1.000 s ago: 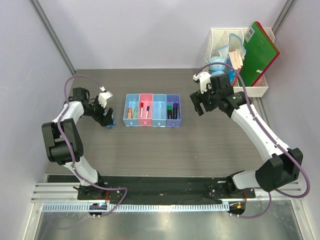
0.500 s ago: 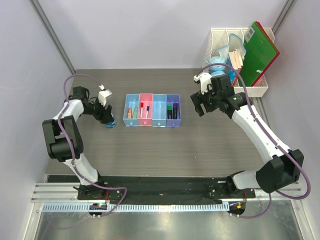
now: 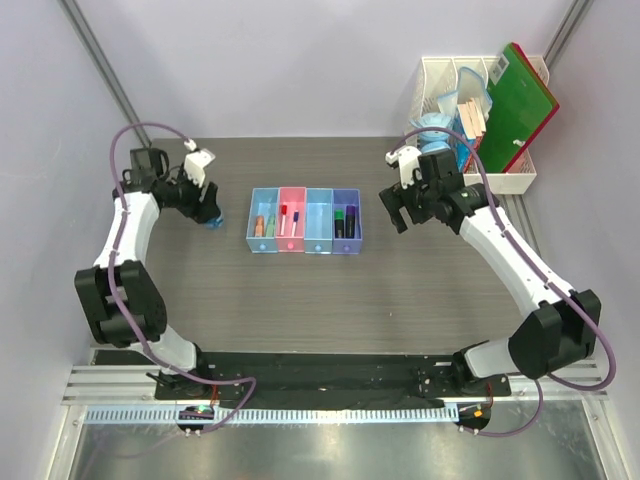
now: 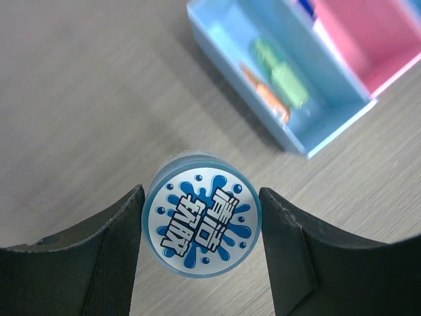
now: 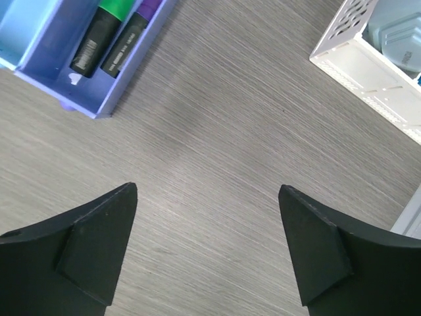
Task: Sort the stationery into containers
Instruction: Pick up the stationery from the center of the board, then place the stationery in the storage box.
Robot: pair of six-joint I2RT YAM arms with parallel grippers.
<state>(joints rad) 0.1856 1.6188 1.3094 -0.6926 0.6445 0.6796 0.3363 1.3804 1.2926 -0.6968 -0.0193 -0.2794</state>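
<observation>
You had the left gripper (image 4: 200,214) clamped on the blue tape roll (image 4: 202,227), its two black fingers (image 4: 112,243) pressed against opposite sides of the round roll so that the printed splash label faced the wrist camera. From above, that gripper (image 3: 207,212) and the roll (image 3: 212,222) sat to the left of the row of four joined bins (image 3: 305,248), near it but not touching. The roll no longer rested on the table (image 3: 300,300) but hung well above it. The leftmost light blue bin (image 4: 329,128) held the mint-green piece (image 4: 283,82) and the orange piece (image 4: 266,99) side by side. The pink bin (image 3: 291,243) next to it held the thin white pen (image 3: 284,222) with the red cap. In the purple bin (image 5: 99,99) at the right end, the two black markers (image 5: 92,46) lay parallel, one green-ended, one purple-ended. Your right gripper (image 5: 210,224) stood wide open with nothing between its fingers, over bare table between the purple bin and the white slotted rack (image 5: 368,72).
</observation>
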